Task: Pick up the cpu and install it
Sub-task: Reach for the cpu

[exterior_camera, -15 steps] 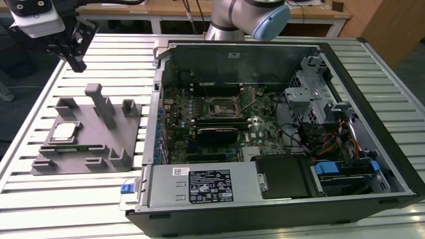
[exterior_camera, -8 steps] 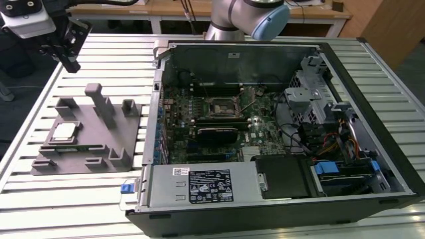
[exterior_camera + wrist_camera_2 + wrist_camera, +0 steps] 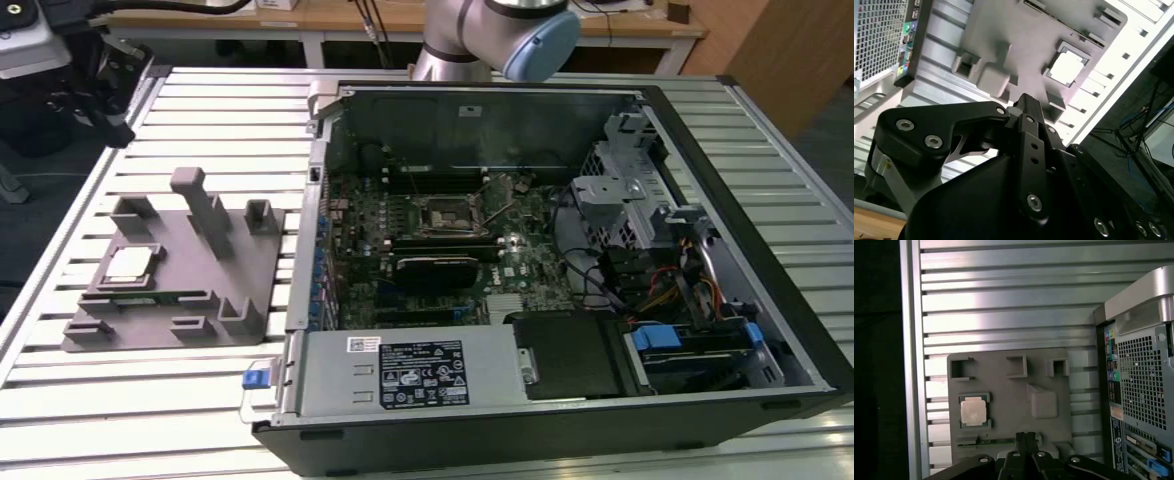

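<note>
The cpu [image 3: 130,264], a small square chip with a pale silver top, lies in a recess of the grey tray [image 3: 187,300] at the exterior view's left. Both wrist views show the cpu [image 3: 974,410] [image 3: 1068,67] from well above. My gripper [image 3: 1026,436] [image 3: 1026,98] hangs high over the tray, off to one side of the chip, shut with nothing between its fingertips. The black socket frame [image 3: 445,212] sits on the motherboard inside the open computer case [image 3: 761,300]. The arm [image 3: 501,35] rises behind the case.
The tray has upright posts [image 3: 191,185] and blocks. The case wall [image 3: 1139,390] stands close beside the tray. A power supply [image 3: 400,375], drive cage [image 3: 627,190] and cables fill the case. The slatted metal table [image 3: 147,410] ends at the exterior view's left.
</note>
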Motion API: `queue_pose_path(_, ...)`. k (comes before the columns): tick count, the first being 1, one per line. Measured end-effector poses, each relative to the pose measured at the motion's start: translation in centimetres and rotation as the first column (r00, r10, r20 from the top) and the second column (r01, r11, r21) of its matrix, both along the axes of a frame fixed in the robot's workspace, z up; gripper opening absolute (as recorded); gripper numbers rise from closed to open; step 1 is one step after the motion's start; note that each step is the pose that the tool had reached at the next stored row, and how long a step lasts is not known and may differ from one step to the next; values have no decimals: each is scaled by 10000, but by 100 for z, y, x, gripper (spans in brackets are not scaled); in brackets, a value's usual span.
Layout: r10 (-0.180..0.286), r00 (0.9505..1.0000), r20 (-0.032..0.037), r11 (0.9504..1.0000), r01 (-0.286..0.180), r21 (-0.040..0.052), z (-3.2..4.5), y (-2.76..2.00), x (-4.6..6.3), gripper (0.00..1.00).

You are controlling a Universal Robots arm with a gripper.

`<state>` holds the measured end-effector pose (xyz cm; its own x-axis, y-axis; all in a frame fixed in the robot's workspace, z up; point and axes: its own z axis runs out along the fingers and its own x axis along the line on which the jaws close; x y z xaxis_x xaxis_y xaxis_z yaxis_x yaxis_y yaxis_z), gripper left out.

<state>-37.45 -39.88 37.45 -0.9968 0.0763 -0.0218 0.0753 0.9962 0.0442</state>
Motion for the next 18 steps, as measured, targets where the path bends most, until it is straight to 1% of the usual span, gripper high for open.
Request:
queue_pose_path(6, 0, 10000, -1, 10000, 0, -1, -16, 0, -251, 11)
queue_pose_path(10, 0, 10000, -3, 10000, 0, -1, -29, 0, -395, 11)
queue_pose_path(18, 0, 10000, -17, 10000, 0, -1, -50, 1, -604, 11)
